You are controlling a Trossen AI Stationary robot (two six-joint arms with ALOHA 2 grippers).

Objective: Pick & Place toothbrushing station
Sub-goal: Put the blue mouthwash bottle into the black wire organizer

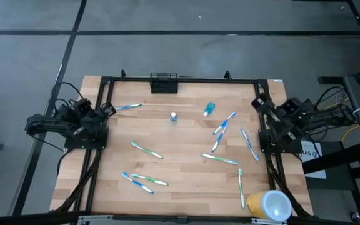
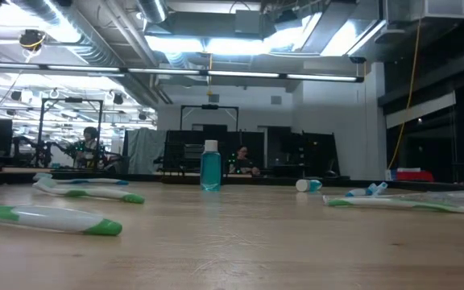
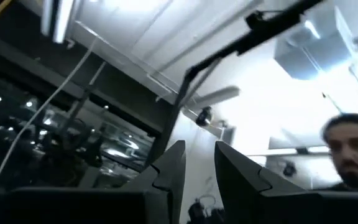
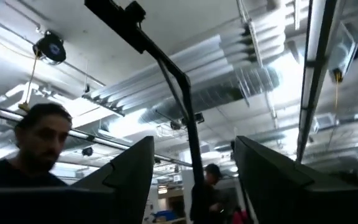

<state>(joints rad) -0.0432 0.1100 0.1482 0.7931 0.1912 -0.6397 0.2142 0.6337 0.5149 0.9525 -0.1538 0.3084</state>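
overhead view of a light wooden table (image 1: 186, 181) set on a grey floor, with 2 dark robot arms folded at its side edges. the left gripper (image 1: 109, 109) sits at the left edge of the table in the upper left of the wood, and the right gripper (image 1: 258, 104) sits at the right edge in the upper right. both arms are pulled back and hold nothing.

in the left wrist view the left gripper's fingers (image 3: 171, 168) point up toward the ceiling with a narrow gap between them, nothing in the gap. in the right wrist view the right gripper's fingers (image 4: 132, 168) stand wide apart, also empty, aimed at ceiling ducts and lights. a person shows at the edge of each wrist view.

the toothbrushing station (image 1: 164, 82), a small black wire-mesh caddy, stands at the top centre edge of the table, well apart from both grippers.

toothbrushes lie scattered flat on the wood: 1 near the left gripper at upper left (image 1: 127, 107), 1 at centre left (image 1: 146, 150), 2 close together at lower left (image 1: 144, 181), and several at centre right (image 1: 224, 125). a small blue bottle (image 1: 209, 109) lies tilted near the top centre, and a small upright bottle (image 1: 174, 116) stands just left of it. a yellow-and-white cup (image 1: 269, 205) sits at the lower right corner.

the table-level view shows the upright blue bottle (image 2: 210, 166) with green-and-white toothbrushes (image 2: 48, 219) lying in the foreground at left.
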